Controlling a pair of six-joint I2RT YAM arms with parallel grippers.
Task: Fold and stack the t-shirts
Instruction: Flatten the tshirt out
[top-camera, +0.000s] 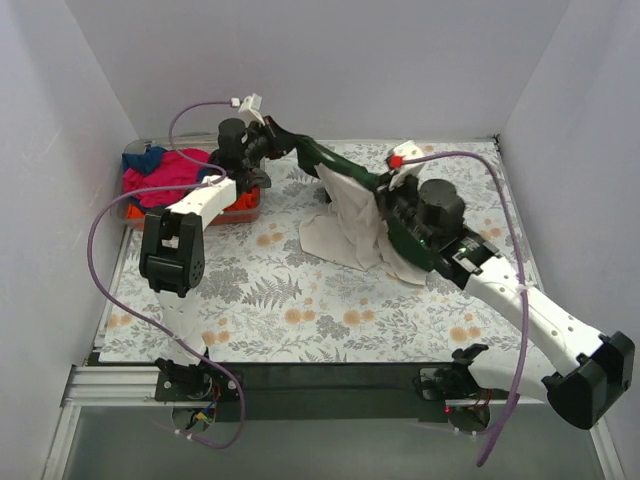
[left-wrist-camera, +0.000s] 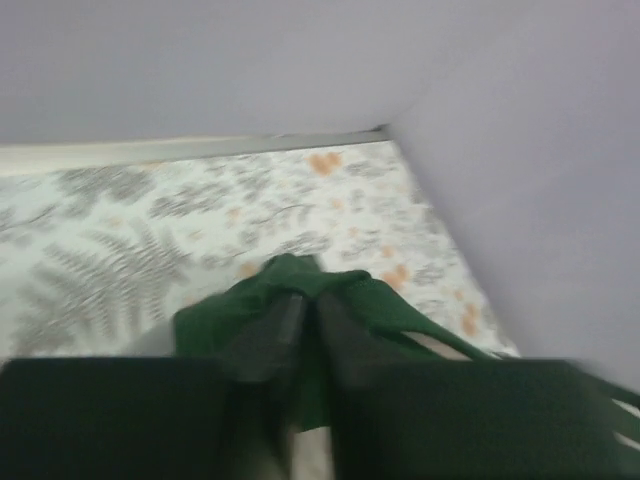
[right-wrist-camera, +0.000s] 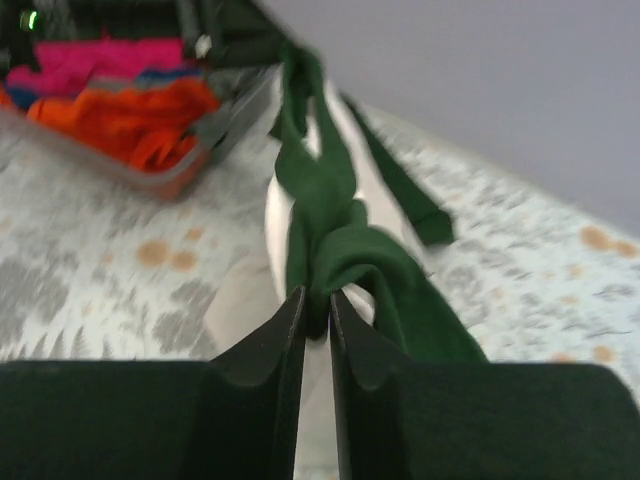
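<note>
A cream t-shirt (top-camera: 345, 225) with dark green sleeves hangs stretched between both grippers above the middle of the table, its cream body sagging down onto the floral cloth. My left gripper (top-camera: 268, 143) holds a green sleeve (left-wrist-camera: 300, 290) at the back, beside the bin. My right gripper (top-camera: 385, 205) is shut on the other green sleeve (right-wrist-camera: 345, 255), its fingers (right-wrist-camera: 285, 330) pinching a bunched fold. More t-shirts, magenta (top-camera: 175, 172), orange (right-wrist-camera: 130, 115) and blue, lie piled in the bin.
A clear plastic bin (top-camera: 240, 207) stands at the back left against the wall. A floral cloth (top-camera: 300, 300) covers the table. White walls close in at the back and both sides. A purple cable (top-camera: 100, 250) loops off the left arm.
</note>
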